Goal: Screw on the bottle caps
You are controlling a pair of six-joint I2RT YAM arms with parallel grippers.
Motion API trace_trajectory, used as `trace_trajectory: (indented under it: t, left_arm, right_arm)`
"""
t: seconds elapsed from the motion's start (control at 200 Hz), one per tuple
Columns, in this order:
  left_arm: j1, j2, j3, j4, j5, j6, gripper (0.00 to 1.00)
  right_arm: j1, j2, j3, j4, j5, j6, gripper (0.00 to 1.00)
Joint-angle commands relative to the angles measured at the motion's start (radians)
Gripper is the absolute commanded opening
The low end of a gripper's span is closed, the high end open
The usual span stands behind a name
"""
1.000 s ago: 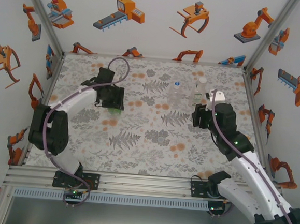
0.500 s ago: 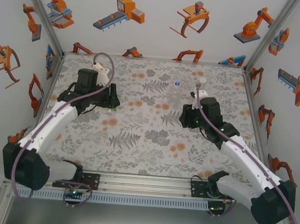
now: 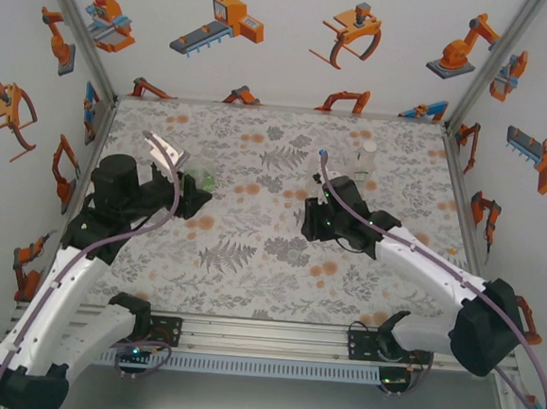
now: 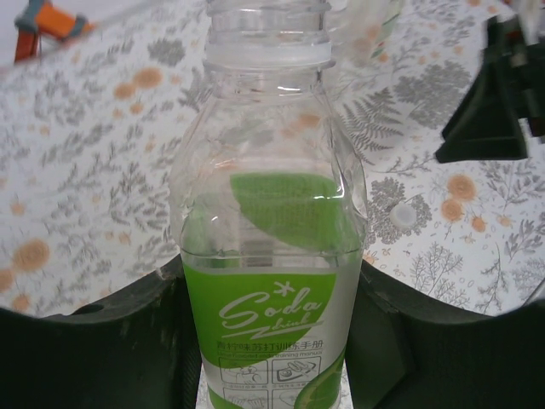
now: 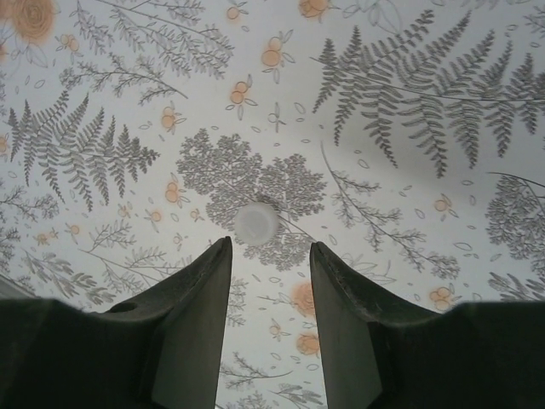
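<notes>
White cap (image 5: 256, 223): lies flat on the table, apart from the green-label bottle and on the side of it that faces the right arm. Nothing touches it.
Green-label bottle (image 4: 268, 256): held upright with its threaded neck bare, so a cap can come down onto it from above.
Left gripper (image 3: 199, 187): pressed onto the bottle's lower body from both sides. Gripping low leaves the neck free and should keep the bottle from turning during screwing.
Right gripper (image 5: 271, 256): across from the bottle, pointing down at the white cap. Its jaws are spread, with the cap just beyond the tips and not yet between them. It looks lined up for a pick.
Step in hand: likely fetching the white cap for the held bottle.
Other bottles: a slim one (image 3: 367, 155) and a second one (image 3: 322, 170) stand to the right of the green-label bottle, well in from the back edge. The second seems to carry a blue top, though the right arm's cable crosses it.
Table (image 3: 249, 269): fern-patterned, and the pale cap is easy to lose against it.
</notes>
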Motion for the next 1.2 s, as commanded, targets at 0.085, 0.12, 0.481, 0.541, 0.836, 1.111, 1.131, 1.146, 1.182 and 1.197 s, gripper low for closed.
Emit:
trace_trajectory:
  t: [0.085,0.12,0.481,0.541,0.836,1.111,1.131,1.146,1.182,1.197]
  left_arm:
    - [0.0,-0.112,-0.085,0.083,0.135,0.183,0.34]
    - [0.001,-0.129,-0.101,0.101,0.145,0.187,0.34]
    - [0.0,-0.204,-0.2,0.205,0.23,0.14,0.31]
    - [0.0,-0.198,-0.196,0.203,0.242,0.133,0.31]
    - [0.001,-0.199,-0.186,0.167,0.237,0.147,0.29]
    - [0.002,-0.192,-0.18,0.151,0.229,0.151,0.29]
    - [0.002,-0.191,-0.18,0.151,0.23,0.15,0.29]
    - [0.001,-0.19,-0.18,0.151,0.23,0.15,0.29]
    - [0.002,-0.191,-0.18,0.151,0.228,0.15,0.29]
    - [0.001,-0.191,-0.18,0.151,0.228,0.151,0.29]
  right_arm:
    - [0.062,0.084,0.087,-0.096,0.053,0.067,0.41]
    - [0.071,0.094,0.094,-0.106,0.063,0.074,0.4]
    - [0.094,0.176,0.124,-0.17,0.092,0.143,0.41]
    - [0.098,0.197,0.135,-0.188,0.103,0.149,0.41]
    - [0.105,0.328,0.233,-0.314,0.121,0.188,0.45]
    - [0.154,0.404,0.271,-0.292,0.151,0.237,0.46]
    - [0.155,0.41,0.271,-0.288,0.151,0.24,0.46]
    - [0.157,0.414,0.271,-0.283,0.149,0.241,0.46]
    - [0.16,0.422,0.271,-0.275,0.149,0.241,0.46]
    - [0.162,0.425,0.27,-0.272,0.149,0.242,0.46]
